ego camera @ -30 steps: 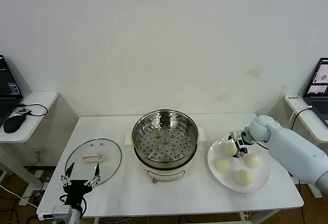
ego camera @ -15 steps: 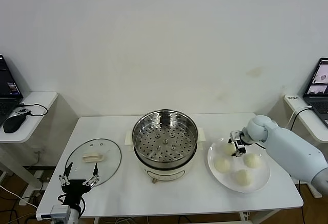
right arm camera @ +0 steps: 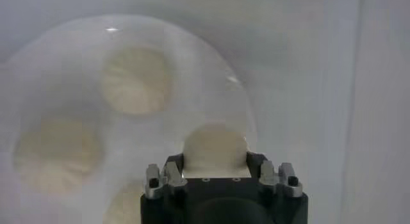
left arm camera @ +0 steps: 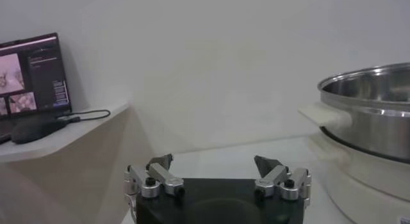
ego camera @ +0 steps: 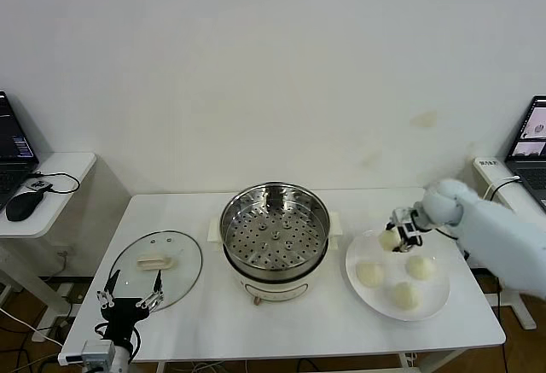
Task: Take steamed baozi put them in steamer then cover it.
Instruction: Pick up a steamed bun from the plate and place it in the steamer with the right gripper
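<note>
A white table (ego camera: 281, 322) stood against a plain white wall (ego camera: 273, 66). Side shelves flanked it, each bearing a laptop: one (ego camera: 13, 147) on the robot's left with a black mouse (ego camera: 21, 205), the other (ego camera: 533, 142) on its right.

The right gripper (ego camera: 398, 234) was raised above the back edge of the flat white plate (ego camera: 435, 300), its fingers clamped on one steamed baozi (ego camera: 389, 239); in the right wrist view this bun (right arm camera: 214, 148) sat between the fingers, clear of the plate (right arm camera: 38, 84). Three other buns lay on the plate below the gripper and nearer the robot: one (ego camera: 369, 274), one (ego camera: 419, 266) and one (ego camera: 405, 295), all smooth, round and cream-white, lightly pleated on top.

The steamer (ego camera: 275, 235), a shiny steel pot with a perforated tray on a cream-white base, stood at the table's centre, well to the left of the right gripper and holding no bun. The cover (ego camera: 156, 266), a clear glass lid with a metal rim and a cream-white handle, lay flat on the table to the left of the steamer, just ahead of the left gripper (ego camera: 132, 300).

The left gripper hung at the table's front edge with its fingers (left arm camera: 160, 174) spread apart, gripping nothing.
</note>
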